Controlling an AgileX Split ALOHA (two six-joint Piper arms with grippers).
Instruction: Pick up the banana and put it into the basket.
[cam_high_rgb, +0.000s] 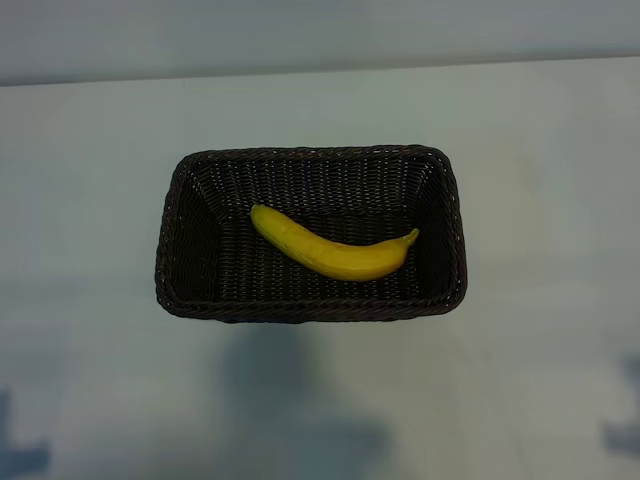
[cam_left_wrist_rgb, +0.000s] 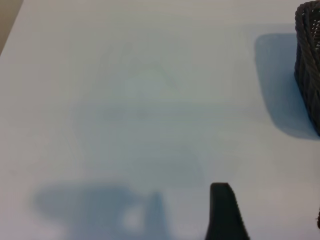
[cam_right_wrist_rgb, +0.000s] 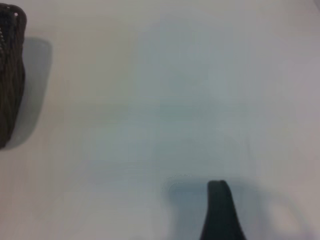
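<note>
A bright yellow banana (cam_high_rgb: 330, 250) lies slantwise on the floor of the dark-brown woven basket (cam_high_rgb: 310, 153) at the table's middle. Neither arm shows in the exterior view; only faint shadows fall at the two near corners. In the left wrist view one dark finger (cam_left_wrist_rgb: 223, 212) of my left gripper hangs over bare table, with a corner of the basket (cam_left_wrist_rgb: 307, 60) well away from it. In the right wrist view a single dark finger (cam_right_wrist_rgb: 220, 212) of my right gripper also stands over bare table, far from the basket's end (cam_right_wrist_rgb: 10, 75). Both grippers hold nothing and stand open.
The white table (cam_high_rgb: 100, 120) surrounds the basket on all sides. Its far edge (cam_high_rgb: 320, 68) runs along the back. In the left wrist view a table edge (cam_left_wrist_rgb: 11, 27) shows at one corner.
</note>
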